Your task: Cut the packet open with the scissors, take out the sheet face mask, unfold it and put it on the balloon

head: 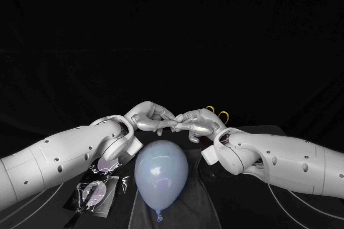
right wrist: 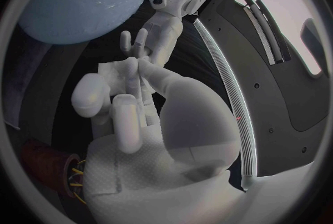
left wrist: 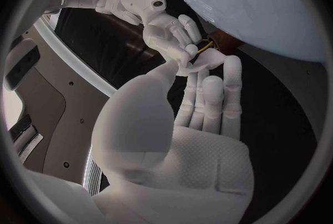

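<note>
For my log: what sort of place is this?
Probably a robot lab bench: black table, silver left hand and right hand pinching a folded white sheet near a pale blue rubber balloon.

From the head we look down at the table (head: 236, 209), left arm (head: 50, 164) entering from 8 o'clock and right arm (head: 294, 164) from 4, each wrist camera sits close behind its own hand facing the other, and all three share the balloon (head: 161, 172) and, at its 12 o'clock, the left hand (head: 149, 117) and right hand (head: 197, 123) pinching the mask (right wrist: 111, 71).
</note>
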You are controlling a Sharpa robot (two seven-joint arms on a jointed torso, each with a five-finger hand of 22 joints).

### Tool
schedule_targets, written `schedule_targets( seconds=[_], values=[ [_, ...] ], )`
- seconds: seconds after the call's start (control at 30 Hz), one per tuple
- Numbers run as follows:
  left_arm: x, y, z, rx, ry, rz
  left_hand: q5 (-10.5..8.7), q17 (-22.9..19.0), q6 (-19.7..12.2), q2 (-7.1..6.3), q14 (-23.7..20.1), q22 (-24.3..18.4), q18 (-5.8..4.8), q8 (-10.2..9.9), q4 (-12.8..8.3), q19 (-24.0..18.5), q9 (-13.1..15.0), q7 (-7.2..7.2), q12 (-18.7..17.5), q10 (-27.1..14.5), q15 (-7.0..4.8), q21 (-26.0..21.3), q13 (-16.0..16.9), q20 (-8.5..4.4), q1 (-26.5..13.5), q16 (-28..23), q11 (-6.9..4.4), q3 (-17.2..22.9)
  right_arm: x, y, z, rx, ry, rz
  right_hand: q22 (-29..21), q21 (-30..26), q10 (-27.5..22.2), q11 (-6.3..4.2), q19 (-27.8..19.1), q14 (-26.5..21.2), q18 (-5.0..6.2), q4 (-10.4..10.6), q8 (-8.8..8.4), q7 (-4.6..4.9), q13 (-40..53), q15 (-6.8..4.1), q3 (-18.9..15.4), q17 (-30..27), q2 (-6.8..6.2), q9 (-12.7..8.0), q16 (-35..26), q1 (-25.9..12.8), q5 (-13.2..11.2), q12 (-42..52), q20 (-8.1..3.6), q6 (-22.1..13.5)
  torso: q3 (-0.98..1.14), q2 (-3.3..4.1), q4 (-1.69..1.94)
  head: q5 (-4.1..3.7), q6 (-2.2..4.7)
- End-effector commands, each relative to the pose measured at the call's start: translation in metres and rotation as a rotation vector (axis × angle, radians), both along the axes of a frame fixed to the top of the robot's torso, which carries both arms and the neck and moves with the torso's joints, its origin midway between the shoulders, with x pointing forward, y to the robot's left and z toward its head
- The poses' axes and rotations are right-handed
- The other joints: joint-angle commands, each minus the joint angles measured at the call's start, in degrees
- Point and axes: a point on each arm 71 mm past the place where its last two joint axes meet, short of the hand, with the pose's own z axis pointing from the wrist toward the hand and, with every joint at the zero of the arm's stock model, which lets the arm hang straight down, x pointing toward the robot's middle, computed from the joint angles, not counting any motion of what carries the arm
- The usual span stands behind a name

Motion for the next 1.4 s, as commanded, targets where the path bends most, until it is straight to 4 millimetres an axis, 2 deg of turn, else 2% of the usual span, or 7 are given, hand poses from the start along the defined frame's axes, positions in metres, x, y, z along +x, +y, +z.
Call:
schedule_targets(
  seconds=[0.03,0.4,0.67,0.9,1.13,1.4],
  values=[
    [0.0,-0.002,0.002,0.009,-0.027,0.008,0.11,3.5,1.5,0.48,1.7,1.9,0.33,0.4,0.2,1.3,-0.1,-0.4,1.3,0.4,-0.22,1.6,0.7,-0.18,1.0,1.2,-0.38,0.4,-0.001,0.002,0.001,-0.008,-0.01,0.015,0.0,0.1,1.3,-0.73,0.3,2.3,0.33,0.0,0.31,-0.18,0.0,-0.37,0.3,0.0,0.71,0.0,0.2,0.1,0.3,0.3,-0.06,0.2,-0.05,-0.01,0.03,0.01,-0.1],
    [0.0,0.0,0.002,-0.018,-0.001,0.006,0.12,8.6,5.2,3.26,3.9,5.3,-0.17,1.8,0.4,3.1,-0.3,-1.94,3.9,0.5,-1.08,4.4,2.1,-0.89,3.2,3.0,-1.43,2.9,0.0,0.001,0.001,-0.012,-0.008,0.012,0.1,0.1,1.3,-0.72,0.4,2.2,0.32,-0.1,0.39,-0.17,0.0,-0.37,0.5,0.0,0.71,0.0,0.1,0.0,0.3,0.3,-0.07,0.2,-0.08,0.0,0.04,0.0,-0.13],
    [0.001,0.004,0.002,-0.049,0.023,0.017,0.11,10.4,6.6,4.17,4.7,6.5,-0.33,2.7,0.1,3.4,-0.1,-2.63,4.7,0.8,-1.52,5.4,2.4,-1.28,4.0,3.6,-1.93,4.4,0.001,-0.001,0.0,-0.024,-0.007,0.006,0.1,0.2,1.4,-0.72,0.4,2.3,0.29,-0.1,0.45,-0.17,0.0,-0.37,0.6,0.1,0.72,0.1,0.2,0.0,0.3,0.4,-0.07,0.2,-0.07,-0.01,0.03,0.01,-0.18],
    [0.003,0.006,0.002,-0.069,0.035,0.032,0.11,11.7,6.9,5.13,5.2,7.6,-0.45,3.7,-1.4,3.6,0.5,-2.64,5.0,1.2,-1.93,6.3,2.4,-1.65,5.6,4.0,-2.36,6.6,0.001,-0.001,0.0,-0.039,-0.005,0.01,0.3,0.4,1.5,-0.73,0.5,2.3,0.26,-0.2,0.54,-0.17,0.1,-0.37,0.8,0.1,0.7,0.1,0.2,-0.1,0.3,0.4,-0.08,0.2,-0.03,0.0,0.01,0.03,-0.3],
    [0.004,0.009,0.002,-0.076,0.037,0.047,0.11,12.6,6.4,4.94,5.5,8.9,-0.6,4.9,-3.3,3.8,1.6,-1.95,4.8,1.5,-2.12,7.5,2.1,-1.98,6.1,4.2,-2.5,9.4,0.0,-0.002,-0.001,-0.06,0.002,0.017,0.3,0.4,1.6,-0.75,0.5,2.3,0.25,-0.3,0.67,-0.19,0.2,-0.38,1.0,0.2,0.68,0.2,0.2,-0.1,0.3,0.4,-0.09,0.2,0.01,-0.03,0.01,0.12,-0.36],
    [0.007,0.012,0.003,-0.09,0.04,0.069,0.08,12.7,6.1,4.41,5.5,9.2,-0.62,6.0,-3.2,3.4,2.4,-2.22,4.4,1.3,-1.95,7.8,1.8,-1.91,4.4,4.3,-2.27,10.3,0.0,-0.004,-0.003,-0.106,0.018,0.017,0.3,0.4,1.6,-0.76,0.5,2.3,0.27,-0.4,0.76,-0.19,0.2,-0.4,1.2,0.2,0.65,0.3,0.2,-0.2,0.3,0.4,-0.1,0.1,0.0,-0.03,-0.04,0.06,-0.44]
  ],
)
